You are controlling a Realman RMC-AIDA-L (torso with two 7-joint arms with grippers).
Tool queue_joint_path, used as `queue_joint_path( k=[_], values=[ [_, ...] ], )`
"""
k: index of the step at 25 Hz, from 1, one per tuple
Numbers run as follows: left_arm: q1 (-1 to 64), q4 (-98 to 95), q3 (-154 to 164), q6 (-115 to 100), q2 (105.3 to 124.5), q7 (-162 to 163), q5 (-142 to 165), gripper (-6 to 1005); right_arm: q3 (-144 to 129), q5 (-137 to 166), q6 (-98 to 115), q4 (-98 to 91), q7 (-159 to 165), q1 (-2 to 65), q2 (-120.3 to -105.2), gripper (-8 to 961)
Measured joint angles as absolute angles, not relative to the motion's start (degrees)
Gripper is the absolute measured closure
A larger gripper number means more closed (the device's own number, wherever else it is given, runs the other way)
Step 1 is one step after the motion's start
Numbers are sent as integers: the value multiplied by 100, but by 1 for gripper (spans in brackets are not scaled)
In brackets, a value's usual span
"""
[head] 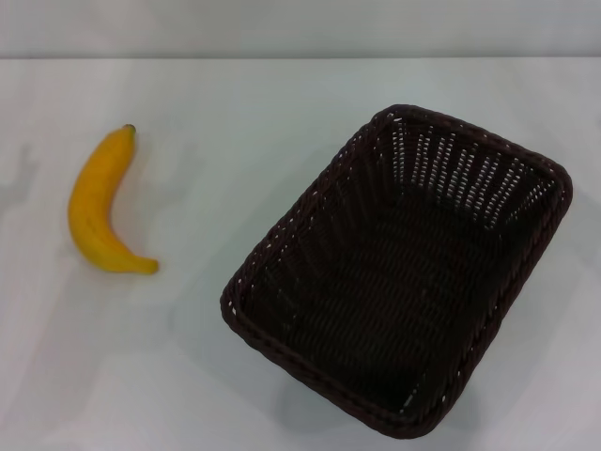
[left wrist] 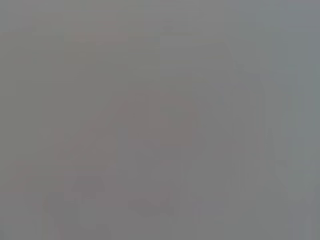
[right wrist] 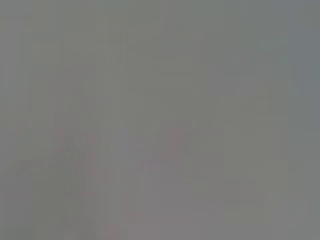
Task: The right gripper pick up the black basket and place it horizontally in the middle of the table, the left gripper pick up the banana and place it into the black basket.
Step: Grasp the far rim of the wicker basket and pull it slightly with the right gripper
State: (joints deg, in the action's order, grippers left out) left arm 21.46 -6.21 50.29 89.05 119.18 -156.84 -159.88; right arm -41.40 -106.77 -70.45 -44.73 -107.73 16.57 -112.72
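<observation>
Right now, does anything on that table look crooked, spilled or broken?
The black basket sits askew, turned diagonally to the table edge and off toward the right. It is empty. The banana lies apart on the left, whole. Nothing is spilled.

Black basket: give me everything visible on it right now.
The black basket is a large rectangular woven wicker one, very dark brown-black, with a braided rim and open slatted sides that let the white table show through. It sits upright and empty on the robot's right side of the table, turned diagonally rather than square to the table edge. Nothing touches it but the table; the banana lies well apart. No claw is in view.
</observation>
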Motion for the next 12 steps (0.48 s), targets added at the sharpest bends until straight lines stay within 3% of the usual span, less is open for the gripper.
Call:
queue_joint_path(
  k=[6,12],
  values=[
    [1966,-799,5036,8921,11911,-15639,-15987,125,-4229,-8081,-7305,-6514,-7340,2255,-10990,269],
    [1893,-854,5036,8880,11893,-15615,-15986,126,-4433,-5535,-8587,-7663,-5135,3494,-10836,267]
  ],
)
